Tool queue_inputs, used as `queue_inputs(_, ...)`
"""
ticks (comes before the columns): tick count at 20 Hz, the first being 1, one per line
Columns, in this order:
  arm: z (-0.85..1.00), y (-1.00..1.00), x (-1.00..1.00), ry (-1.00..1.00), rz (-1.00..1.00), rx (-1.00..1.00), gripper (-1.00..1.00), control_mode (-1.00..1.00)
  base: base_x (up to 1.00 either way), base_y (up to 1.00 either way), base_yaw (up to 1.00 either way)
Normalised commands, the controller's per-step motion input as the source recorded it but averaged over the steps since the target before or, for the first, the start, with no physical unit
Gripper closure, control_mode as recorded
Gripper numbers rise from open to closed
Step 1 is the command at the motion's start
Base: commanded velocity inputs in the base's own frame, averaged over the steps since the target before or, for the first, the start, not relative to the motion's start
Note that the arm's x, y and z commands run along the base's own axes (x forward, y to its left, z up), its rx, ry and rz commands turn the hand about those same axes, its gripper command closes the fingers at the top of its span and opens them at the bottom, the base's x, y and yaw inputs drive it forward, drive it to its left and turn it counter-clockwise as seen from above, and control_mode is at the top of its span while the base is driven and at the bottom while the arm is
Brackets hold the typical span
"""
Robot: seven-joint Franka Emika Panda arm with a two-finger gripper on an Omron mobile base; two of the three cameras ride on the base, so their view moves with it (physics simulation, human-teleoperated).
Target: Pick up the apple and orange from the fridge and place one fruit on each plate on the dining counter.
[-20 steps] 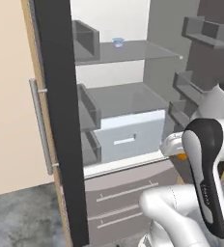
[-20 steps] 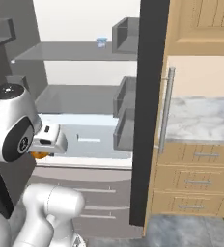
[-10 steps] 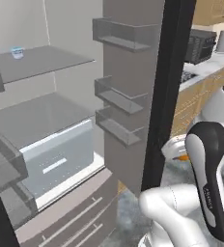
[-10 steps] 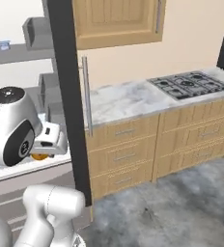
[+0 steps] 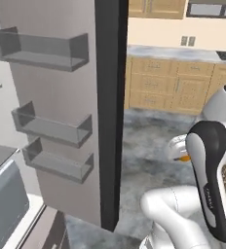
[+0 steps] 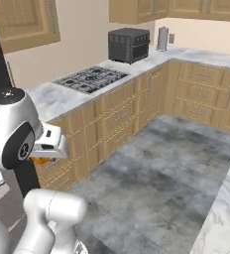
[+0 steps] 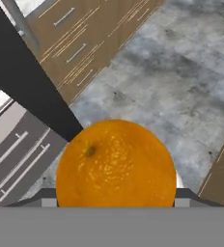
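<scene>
Your base has turned away from the fridge (image 5: 76, 121), now beside you. Your tool (image 7: 115, 193) holds the orange (image 7: 115, 163). Next, drive to the dining counter (image 6: 225, 218) and find a plate.

Orange (image 7: 115, 163): bright orange, finely dimpled skin, small dark stem mark.
Fridge door (image 5: 81, 112): grey inner face, black edge; translucent grey door bins (image 5: 54, 129).
Floor (image 6: 156, 173): mottled grey stone tiles.
Kitchen cabinets (image 6: 137, 111): tan wood with slim silver handles.
Worktop surface (image 6: 52, 96): white marble, grey veins.
Stovetop (image 6: 89, 79): black grates on steel.
Toaster oven (image 6: 129, 44): black.
Wall (image 6: 82, 25): pale cream.
Arm (image 5: 207, 180): white shell, black joint.
</scene>
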Motion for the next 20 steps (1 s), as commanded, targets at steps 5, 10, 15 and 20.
queue_inputs(5, 0.0, 0.0, 0.0, 0.0, 0.0, 0.0, 1.0, 1.0, 0.88, -0.53, -0.46)
queue_inputs(10, 0.0, 0.0, 0.0, 0.0, 0.0, 0.0, 1.0, 1.0, 1.0, -0.48, -0.13)
queue_inputs(15, 0.0, 0.0, 0.0, 0.0, 0.0, 0.0, 1.0, 1.0, 1.0, -0.15, -0.14)
queue_inputs(20, 0.0, 0.0, 0.0, 0.0, 0.0, 0.0, 1.0, 1.0, 1.0, -0.02, -0.16)
